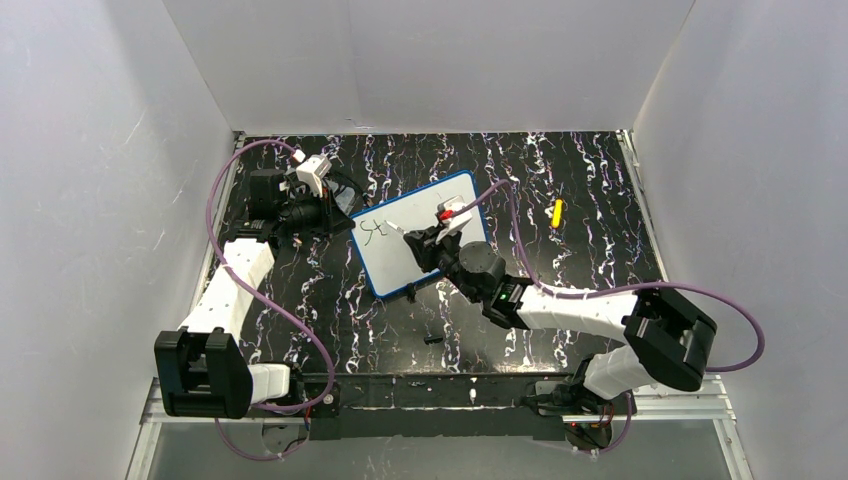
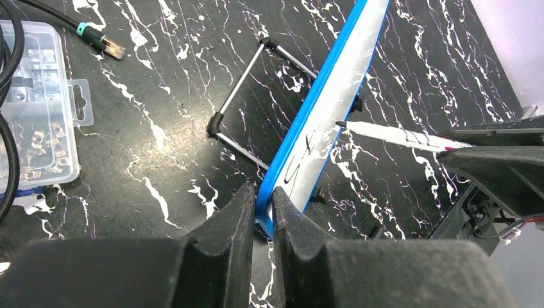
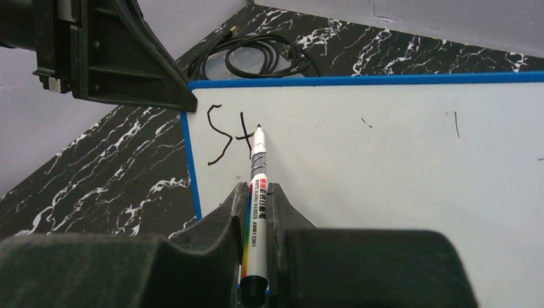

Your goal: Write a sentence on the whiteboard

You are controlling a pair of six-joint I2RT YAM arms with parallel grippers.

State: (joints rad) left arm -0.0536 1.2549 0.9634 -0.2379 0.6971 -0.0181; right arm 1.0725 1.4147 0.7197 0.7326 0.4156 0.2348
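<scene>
The whiteboard (image 1: 405, 265), white with a blue rim, stands tilted on a wire stand (image 2: 247, 96) at the table's middle. My left gripper (image 1: 340, 222) is shut on its left corner; in the left wrist view the jaws (image 2: 263, 199) pinch the blue rim (image 2: 333, 90). My right gripper (image 1: 428, 242) is shut on a whiteboard marker (image 3: 258, 154), with the tip just off the board (image 3: 385, 160). Of the sentence, only the dark letters "St" (image 3: 231, 131) show, near the board's upper left corner. The marker (image 2: 398, 135) also shows in the left wrist view.
A clear plastic parts box (image 2: 32, 122) and a cable plug (image 2: 96, 38) lie left of the board. A coiled black cable (image 3: 263, 58) lies behind it. A yellow object (image 1: 557, 212) lies at the right, and a small black piece (image 1: 432, 339) lies near the front.
</scene>
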